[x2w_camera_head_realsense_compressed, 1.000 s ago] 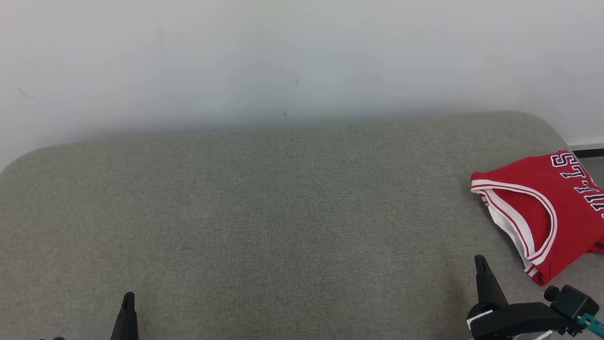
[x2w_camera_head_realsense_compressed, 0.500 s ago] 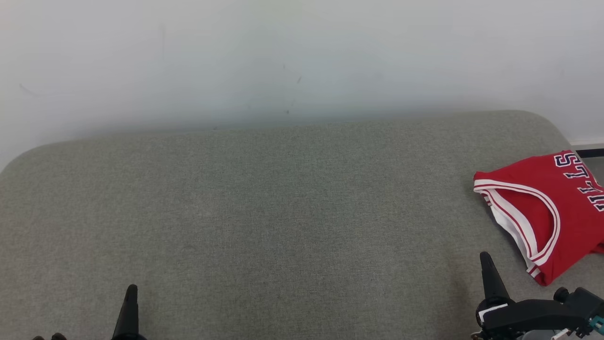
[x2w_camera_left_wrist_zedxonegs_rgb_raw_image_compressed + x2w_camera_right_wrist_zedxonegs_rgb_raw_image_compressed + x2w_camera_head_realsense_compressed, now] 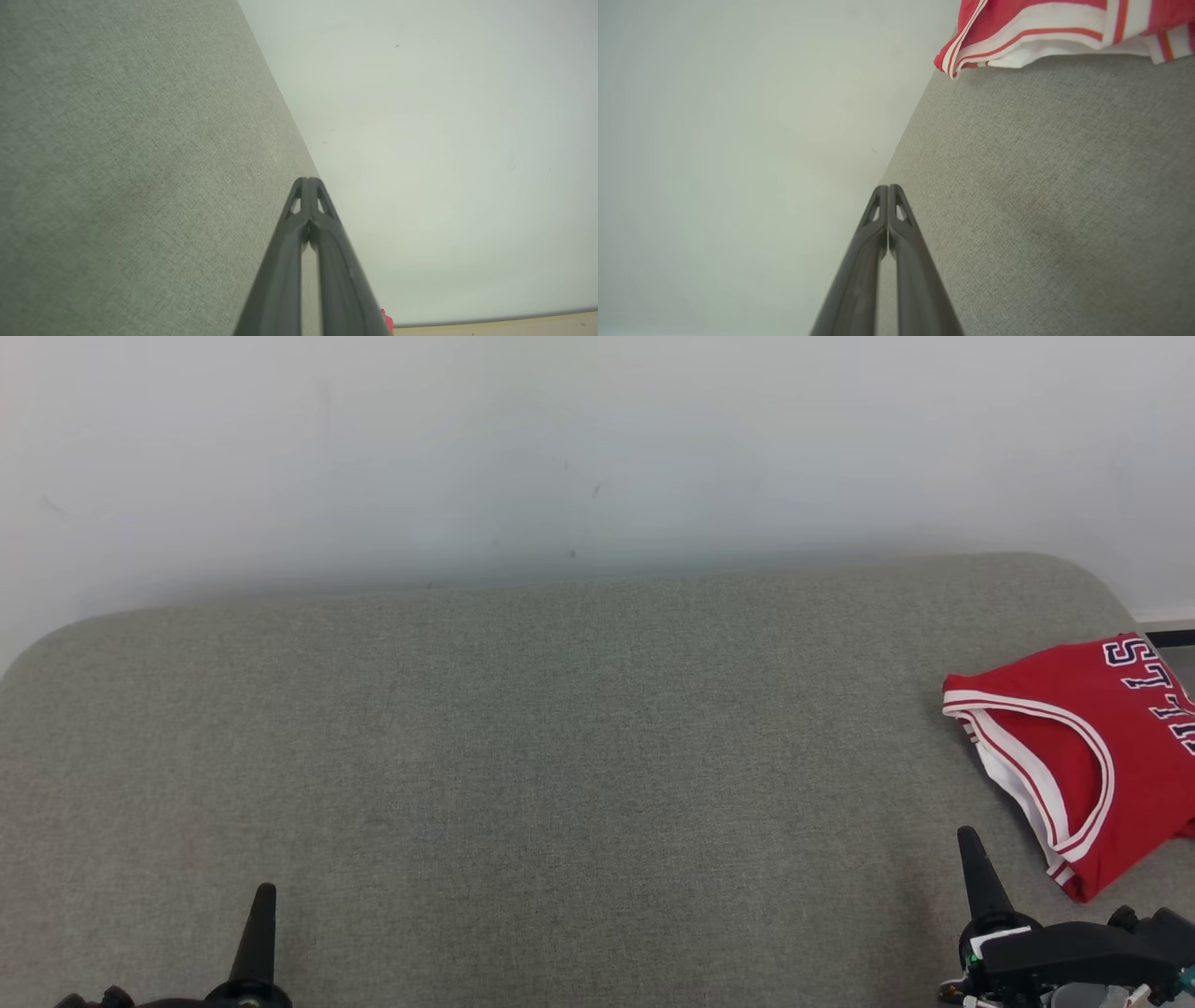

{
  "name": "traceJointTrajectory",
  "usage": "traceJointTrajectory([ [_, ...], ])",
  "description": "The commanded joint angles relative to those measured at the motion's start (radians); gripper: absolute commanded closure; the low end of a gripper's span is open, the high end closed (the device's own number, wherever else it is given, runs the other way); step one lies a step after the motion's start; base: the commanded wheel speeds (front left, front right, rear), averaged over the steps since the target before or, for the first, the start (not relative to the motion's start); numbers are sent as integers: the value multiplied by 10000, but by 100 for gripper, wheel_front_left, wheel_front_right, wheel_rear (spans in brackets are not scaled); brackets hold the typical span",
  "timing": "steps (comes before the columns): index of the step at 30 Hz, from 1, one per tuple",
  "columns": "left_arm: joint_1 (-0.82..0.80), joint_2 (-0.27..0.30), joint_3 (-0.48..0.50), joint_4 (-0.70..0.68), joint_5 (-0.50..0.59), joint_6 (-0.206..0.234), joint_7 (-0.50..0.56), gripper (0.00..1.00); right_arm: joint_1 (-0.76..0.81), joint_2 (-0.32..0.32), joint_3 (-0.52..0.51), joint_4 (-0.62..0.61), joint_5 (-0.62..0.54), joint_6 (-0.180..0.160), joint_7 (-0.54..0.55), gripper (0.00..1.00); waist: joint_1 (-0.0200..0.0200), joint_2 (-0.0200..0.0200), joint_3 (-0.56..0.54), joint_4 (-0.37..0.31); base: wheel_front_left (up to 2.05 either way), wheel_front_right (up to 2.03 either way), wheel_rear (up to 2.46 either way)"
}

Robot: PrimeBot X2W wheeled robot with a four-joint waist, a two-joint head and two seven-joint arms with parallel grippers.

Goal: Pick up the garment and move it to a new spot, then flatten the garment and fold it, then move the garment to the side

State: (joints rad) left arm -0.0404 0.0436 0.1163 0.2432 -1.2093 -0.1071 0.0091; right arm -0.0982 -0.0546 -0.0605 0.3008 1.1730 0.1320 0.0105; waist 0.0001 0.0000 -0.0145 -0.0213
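Grey pad [image 3: 560, 756] w/ folded red jersey [image 3: 1134, 747] at its right edge, just beyond & right of right gripper [image 3: 965, 837], untouched; far from left gripper [image 3: 265, 894]. Striped armhole faces pad centre; visible part runs near-to-far. Both finger pairs pressed together, empty.

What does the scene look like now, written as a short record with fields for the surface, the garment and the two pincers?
surface: grey fabric cushion against a pale wall
garment: red jersey, white trim, folded, lying at the cushion's right end
left pincer: shut, holding nothing, near left
right pincer: shut, holding nothing, close to the jersey but apart from it
stage: jersey looks folded and set aside
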Motion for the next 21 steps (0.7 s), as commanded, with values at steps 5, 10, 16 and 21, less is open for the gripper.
traceJointTrajectory([
  [5,-277,67,1,-55,-644,-83,180,100,-136,8,-103,-173,672,-15,167,100,-1,0,18,22,0,0,0],
  [10,-335,70,-2,-44,-1083,-99,285,100,-139,14,-163,-230,1147,-16,282,100,-1,0,35,43,0,0,0],
  [16,-418,72,-6,-29,-1662,-131,442,100,-139,22,-242,-300,1797,-18,439,100,-1,0,59,72,0,0,0],
  [21,-455,75,-10,-22,-2008,-156,529,100,-136,26,-284,-339,2134,-18,524,100,-1,0,73,89,0,0,0],
])
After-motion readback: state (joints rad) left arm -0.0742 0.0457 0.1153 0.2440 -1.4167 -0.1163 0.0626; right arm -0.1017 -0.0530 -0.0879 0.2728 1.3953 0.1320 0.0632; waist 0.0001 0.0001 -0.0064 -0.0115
